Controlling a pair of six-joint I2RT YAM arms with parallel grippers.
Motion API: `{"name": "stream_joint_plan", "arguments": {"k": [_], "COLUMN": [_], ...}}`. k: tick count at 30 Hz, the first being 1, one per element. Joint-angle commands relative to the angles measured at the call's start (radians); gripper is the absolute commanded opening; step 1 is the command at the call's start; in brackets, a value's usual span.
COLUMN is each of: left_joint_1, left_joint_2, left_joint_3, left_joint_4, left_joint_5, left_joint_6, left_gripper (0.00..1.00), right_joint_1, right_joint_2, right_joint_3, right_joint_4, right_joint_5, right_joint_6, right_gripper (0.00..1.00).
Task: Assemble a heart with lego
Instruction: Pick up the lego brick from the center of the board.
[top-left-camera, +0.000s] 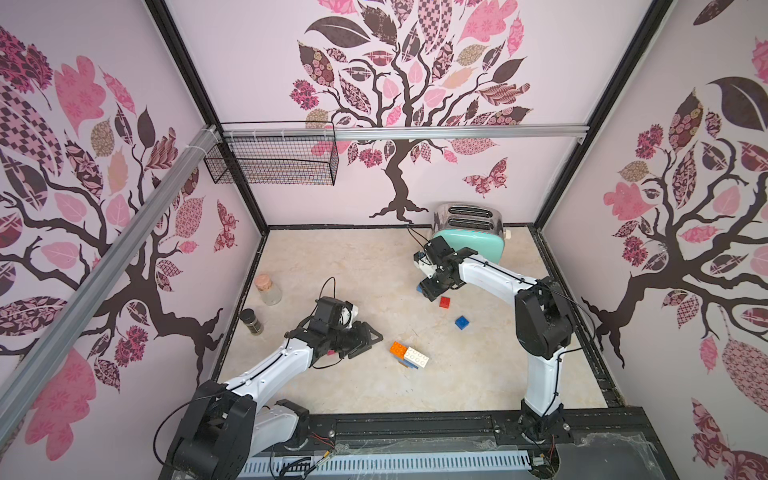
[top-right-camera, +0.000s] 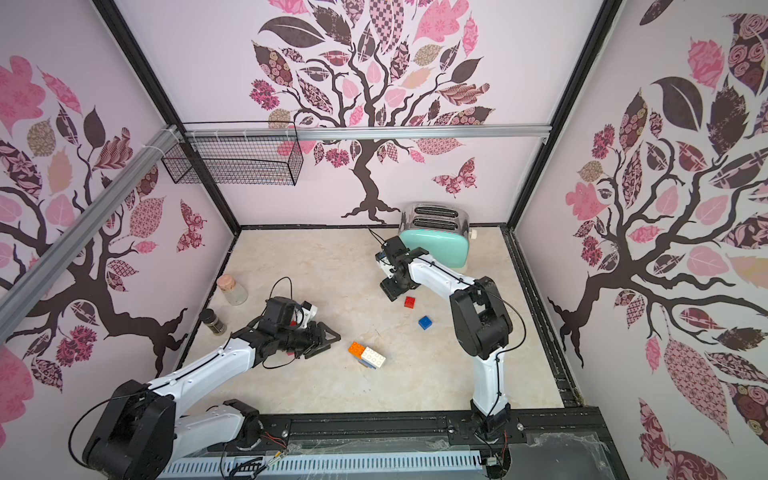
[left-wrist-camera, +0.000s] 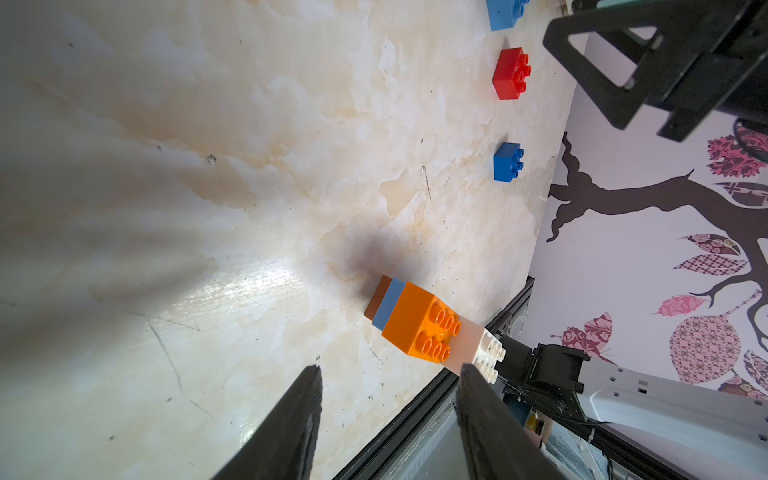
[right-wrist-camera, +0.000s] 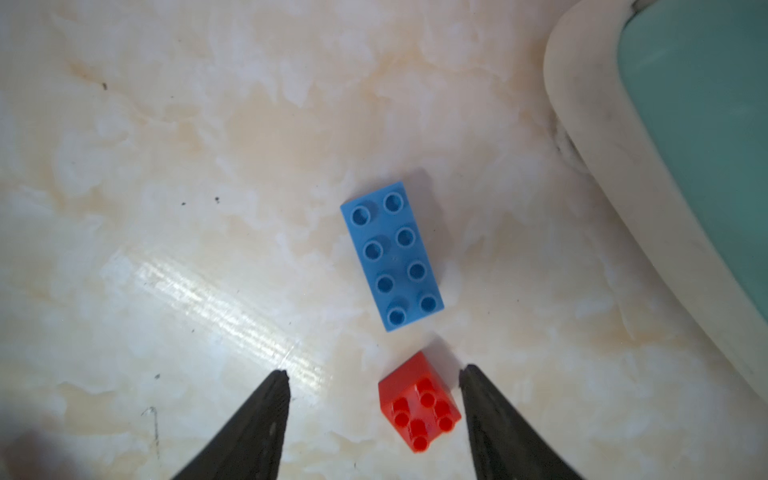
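Note:
In both top views a small stack of lego sits mid-table: an orange brick (top-left-camera: 398, 349) joined to a white brick (top-left-camera: 417, 357), with thin blue and brown plates under them (left-wrist-camera: 388, 303). My left gripper (left-wrist-camera: 388, 368) is open and empty, a short way left of the stack. A red square brick (right-wrist-camera: 419, 405) rests on the table between the open fingers of my right gripper (right-wrist-camera: 374, 372), close to one finger. Just beyond it lies a long light-blue brick (right-wrist-camera: 392, 255). A dark-blue square brick (top-left-camera: 461, 322) lies apart, between the red brick (top-left-camera: 445, 302) and the stack.
A mint toaster (top-left-camera: 465, 237) stands at the back, right behind my right wrist. A cork-topped glass jar (top-left-camera: 268, 289) and a dark spice jar (top-left-camera: 251, 321) stand by the left wall. A wire basket (top-left-camera: 274, 160) hangs on the back wall.

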Motion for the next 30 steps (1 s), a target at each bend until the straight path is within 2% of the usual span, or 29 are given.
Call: {"name": "stream_joint_plan", "arguments": {"k": [1, 5, 13, 22, 30], "left_joint_1": [0.004, 0.004, 0.005, 0.004, 0.004], "left_joint_2": [0.010, 0.027, 0.027, 0.027, 0.020], "left_joint_3": [0.009, 0.004, -0.009, -0.022, -0.035], "left_joint_4": [0.001, 0.013, 0.000, 0.016, 0.020], "left_joint_5": [0.002, -0.002, -0.005, 0.000, -0.005], "left_joint_6": [0.010, 0.006, 0.013, 0.008, -0.001], "left_gripper": [0.55, 0.55, 0.55, 0.55, 0.55], "right_joint_1": [-0.018, -0.025, -0.023, 0.000, 0.000], "right_joint_2": [0.052, 0.138, 0.196, 0.142, 0.166], "right_joint_3": [0.076, 0.155, 0.173, 0.133, 0.150], "right_joint_4": [0.028, -0.008, -0.032, -0.047, -0.076], "right_joint_5": [-0.003, -0.028, -0.049, -0.079, -0.071], "right_joint_6": [-0.027, -0.054, -0.065, -0.020, -0.008], "right_gripper": [0.71, 0.71, 0.71, 0.63, 0.52]}}
